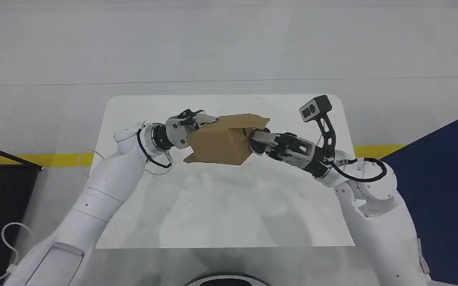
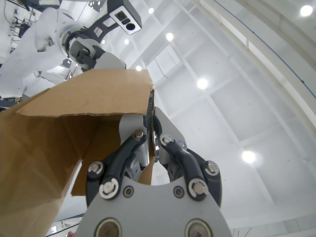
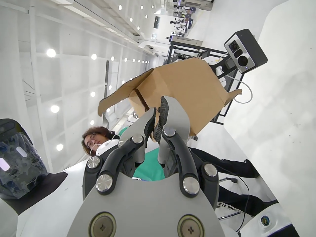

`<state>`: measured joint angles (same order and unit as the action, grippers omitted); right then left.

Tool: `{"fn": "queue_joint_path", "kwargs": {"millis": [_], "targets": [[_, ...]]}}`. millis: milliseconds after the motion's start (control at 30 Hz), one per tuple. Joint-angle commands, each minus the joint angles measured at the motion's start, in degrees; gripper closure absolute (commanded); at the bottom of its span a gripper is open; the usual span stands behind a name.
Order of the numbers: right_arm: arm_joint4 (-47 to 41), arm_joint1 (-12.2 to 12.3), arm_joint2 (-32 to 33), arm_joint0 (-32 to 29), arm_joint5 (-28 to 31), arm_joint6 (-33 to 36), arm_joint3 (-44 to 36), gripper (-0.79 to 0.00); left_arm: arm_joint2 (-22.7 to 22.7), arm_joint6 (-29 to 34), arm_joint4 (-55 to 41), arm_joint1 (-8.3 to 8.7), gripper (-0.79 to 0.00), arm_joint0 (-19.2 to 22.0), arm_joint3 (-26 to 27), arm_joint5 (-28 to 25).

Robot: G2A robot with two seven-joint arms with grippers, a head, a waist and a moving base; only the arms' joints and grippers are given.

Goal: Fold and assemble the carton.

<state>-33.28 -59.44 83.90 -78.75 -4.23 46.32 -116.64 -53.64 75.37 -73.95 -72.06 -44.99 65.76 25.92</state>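
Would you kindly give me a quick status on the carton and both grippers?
Left gripper shut on carton wall. Right gripper shut on opposite edge. Carton held over table, flaps open. Nothing in the way.

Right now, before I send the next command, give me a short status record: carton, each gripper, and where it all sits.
carton: brown cardboard, opened into a box shape, end flaps not yet folded shut
left gripper: shut on a carton wall at its open end
right gripper: shut at the carton's opposite end, apparently pinching an edge
loose flap: hanging open beside the right gripper
position: carton held between both grippers over the white table
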Motion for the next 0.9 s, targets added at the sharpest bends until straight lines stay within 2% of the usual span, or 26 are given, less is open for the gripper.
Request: {"fn": "queue_joint_path", "kwargs": {"millis": [0,267,400,533,667,767,867], "targets": [[0.04,-0.06,-0.52,0.74,-0.05,-0.28,0.16,0.0,0.0,0.0,0.0,0.0,0.0,0.0,0.0,0.0],[-0.54,-0.08,0.63,0.36,1.41,-1.18,-1.12,0.0,0.0,0.0,0.0,0.0,0.0,0.0,0.0,0.0],[-2.41,0.01,4.39,-1.63,3.66,-2.34,-2.24,0.0,0.0,0.0,0.0,0.0,0.0,0.0,0.0,0.0],[-5.06,0.13,9.68,-3.65,5.88,-2.7,-7.23,0.0,0.0,0.0,0.0,0.0,0.0,0.0,0.0,0.0],[-4.07,0.33,11.41,-4.19,4.43,-1.73,-13.4,0.0,0.0,0.0,0.0,0.0,0.0,0.0,0.0,0.0],[-0.72,0.49,9.31,-2.32,1.41,-1.52,-16.2,0.0,0.0,0.0,0.0,0.0,0.0,0.0,0.0,0.0],[2.52,0.55,5.77,1.73,-2.27,-2.33,-15.14,0.0,0.0,0.0,0.0,0.0,0.0,0.0,0.0,0.0]]}}
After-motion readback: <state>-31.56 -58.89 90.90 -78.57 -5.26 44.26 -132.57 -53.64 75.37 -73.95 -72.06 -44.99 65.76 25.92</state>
